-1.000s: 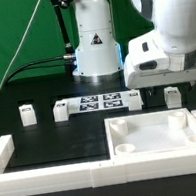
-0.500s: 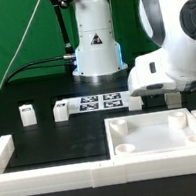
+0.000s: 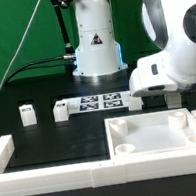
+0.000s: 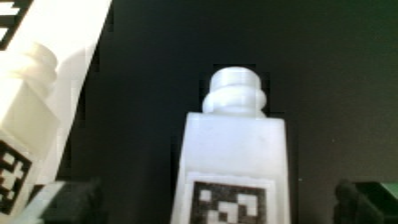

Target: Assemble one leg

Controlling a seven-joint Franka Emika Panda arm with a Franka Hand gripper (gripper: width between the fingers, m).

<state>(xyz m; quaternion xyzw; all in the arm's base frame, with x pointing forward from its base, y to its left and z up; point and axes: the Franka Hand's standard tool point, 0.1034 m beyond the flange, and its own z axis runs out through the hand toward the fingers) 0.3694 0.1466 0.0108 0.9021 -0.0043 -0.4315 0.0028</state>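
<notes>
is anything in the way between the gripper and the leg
Nothing visible. In the wrist view the leg sits straight ahead of the open gripper, with bare black table directly around it. Another white part lies off to the side, clear of the path.

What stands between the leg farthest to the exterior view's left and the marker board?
A second leg stands there, upright, between the end leg and the marker board. The exterior view shows this.
</notes>
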